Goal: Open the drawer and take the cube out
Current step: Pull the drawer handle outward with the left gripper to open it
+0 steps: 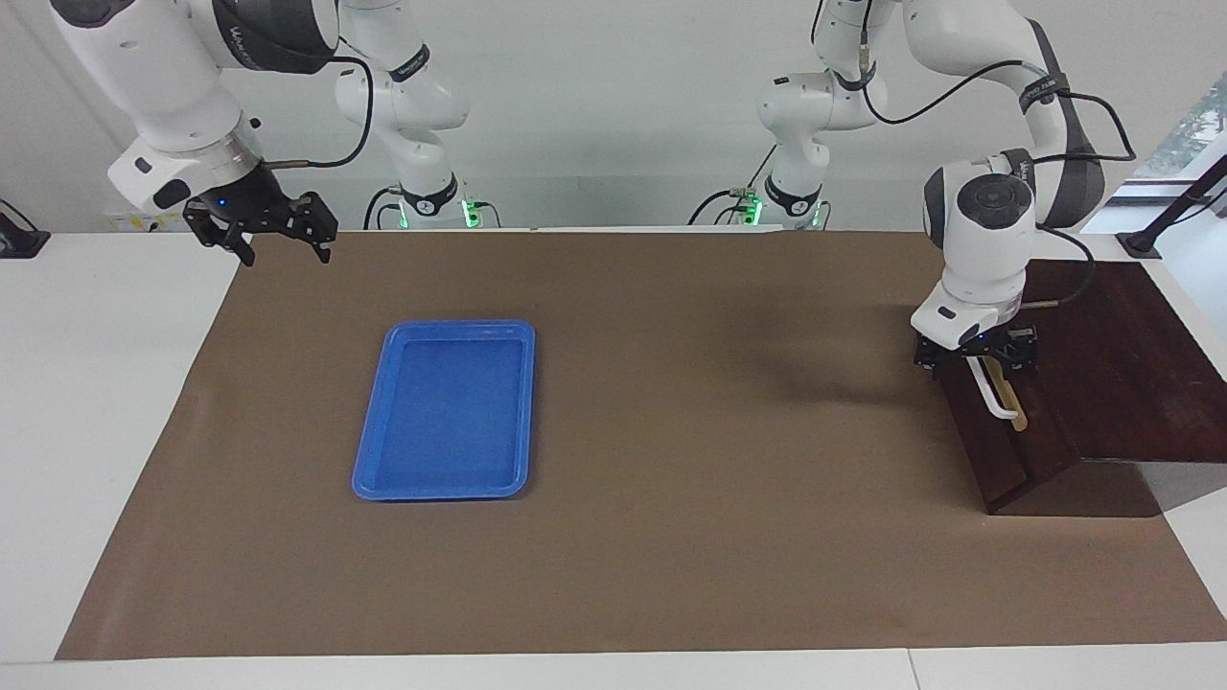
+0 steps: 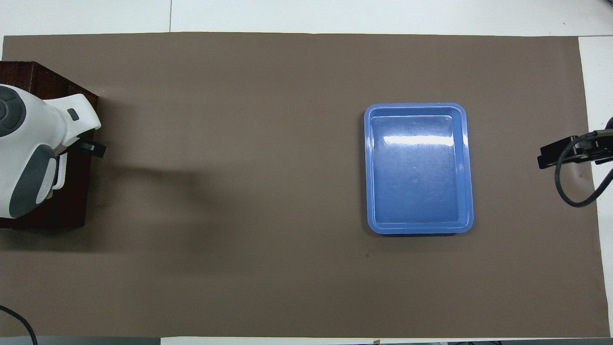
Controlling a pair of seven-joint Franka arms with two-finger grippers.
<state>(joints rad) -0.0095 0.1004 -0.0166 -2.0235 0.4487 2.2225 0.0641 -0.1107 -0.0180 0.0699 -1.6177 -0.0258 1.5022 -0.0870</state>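
The dark brown wooden box [image 1: 1122,364] stands at the left arm's end of the table; it also shows in the overhead view [image 2: 72,211]. Its drawer [image 1: 1016,460] looks shut: I see the dark front, the white bar handle [image 1: 995,395] and the brass strip [image 1: 1016,407], but no pale interior. My left gripper [image 1: 976,362] is down at the end of the handle nearer to the robots, and its wrist covers that end. The yellow cube is hidden. My right gripper [image 1: 283,251] is open and empty, and it waits in the air over the edge of the brown mat at the right arm's end.
A flat, empty blue plastic tray [image 1: 369,470] lies on the brown mat [image 1: 719,537] toward the right arm's end; it also shows in the overhead view [image 2: 371,167]. The mat covers most of the white table [image 1: 96,431].
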